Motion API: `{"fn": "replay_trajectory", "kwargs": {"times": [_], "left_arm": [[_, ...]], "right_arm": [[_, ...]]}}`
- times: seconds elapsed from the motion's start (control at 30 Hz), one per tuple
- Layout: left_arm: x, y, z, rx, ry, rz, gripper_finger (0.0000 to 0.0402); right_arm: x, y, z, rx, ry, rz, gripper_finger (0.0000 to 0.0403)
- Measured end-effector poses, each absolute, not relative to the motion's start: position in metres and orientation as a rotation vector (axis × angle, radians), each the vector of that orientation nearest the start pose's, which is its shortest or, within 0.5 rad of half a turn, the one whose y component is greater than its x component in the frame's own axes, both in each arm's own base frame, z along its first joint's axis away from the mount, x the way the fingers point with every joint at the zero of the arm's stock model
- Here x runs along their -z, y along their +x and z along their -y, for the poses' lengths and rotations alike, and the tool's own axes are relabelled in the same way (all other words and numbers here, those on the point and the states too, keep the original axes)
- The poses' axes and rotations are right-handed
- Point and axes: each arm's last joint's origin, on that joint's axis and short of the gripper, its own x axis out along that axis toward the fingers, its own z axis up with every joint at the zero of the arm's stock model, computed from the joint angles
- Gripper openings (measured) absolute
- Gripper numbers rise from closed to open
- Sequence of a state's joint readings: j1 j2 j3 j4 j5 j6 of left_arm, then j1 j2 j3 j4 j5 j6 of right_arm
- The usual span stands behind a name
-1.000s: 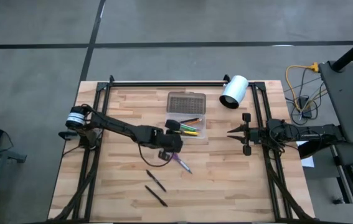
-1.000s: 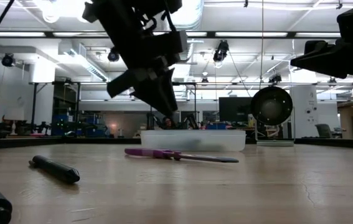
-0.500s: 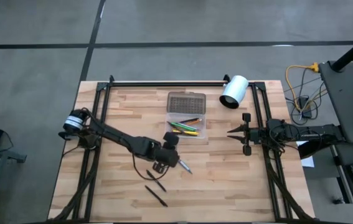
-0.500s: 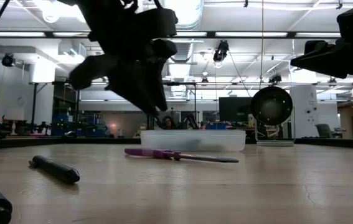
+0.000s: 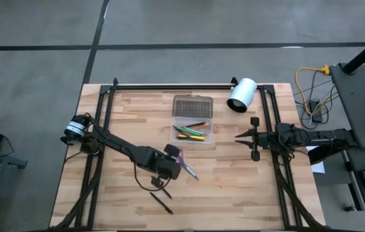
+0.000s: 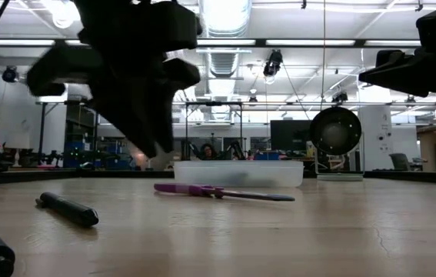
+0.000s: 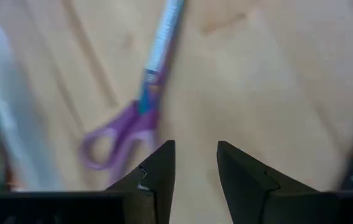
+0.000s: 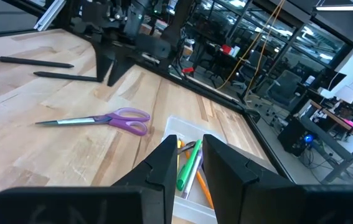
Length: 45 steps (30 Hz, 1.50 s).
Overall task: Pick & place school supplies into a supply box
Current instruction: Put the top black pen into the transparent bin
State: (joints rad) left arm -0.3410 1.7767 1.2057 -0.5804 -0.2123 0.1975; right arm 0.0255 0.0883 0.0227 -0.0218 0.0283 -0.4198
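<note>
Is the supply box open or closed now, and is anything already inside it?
Open. In the high view the supply box has its dotted lid folded back flat, and several pens lie in the tray.

Your desk (image 5: 124,109) is pale wood with plank seams, framed in black rails. Your scissors (image 5: 185,165) have purple handles and silver blades. Your box (image 5: 192,122) is clear, and its lid (image 5: 192,106) is grey with a dotted pattern. Inside it you have green (image 5: 186,129), yellow and orange pencils. Two pens (image 5: 161,196) on the desk are black. Your cylinder (image 5: 241,95) is white. Both arms and both end effectors, left (image 7: 195,171) and right (image 8: 190,163), are dark. The floor (image 5: 34,71) around you is grey with dark lines.
</note>
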Motion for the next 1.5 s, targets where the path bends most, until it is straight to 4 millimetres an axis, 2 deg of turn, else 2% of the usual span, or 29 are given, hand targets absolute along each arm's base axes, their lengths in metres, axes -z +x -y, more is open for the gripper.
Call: {"fn": "replay_trajectory", "kwargs": {"times": [0.27, 0.77, 1.07, 1.5], "left_arm": [[-0.187, 0.321, 0.130, 0.306, 0.309, -1.166, 0.0103], [-0.185, 0.300, 0.174, 0.409, 0.336, -1.152, 0.0103], [-0.184, 0.299, 0.177, 0.403, 0.307, -1.145, 0.0103], [-0.168, 0.294, 0.167, 0.374, 0.294, -1.190, 0.0103]], "right_arm": [[-0.162, 0.102, -0.002, -0.016, -0.422, -0.087, 0.0068], [-0.162, 0.102, -0.002, -0.016, -0.422, -0.087, 0.0068], [-0.162, 0.102, -0.002, -0.016, -0.422, -0.087, 0.0068], [-0.162, 0.102, -0.002, -0.016, -0.422, -0.087, 0.0068]]}}
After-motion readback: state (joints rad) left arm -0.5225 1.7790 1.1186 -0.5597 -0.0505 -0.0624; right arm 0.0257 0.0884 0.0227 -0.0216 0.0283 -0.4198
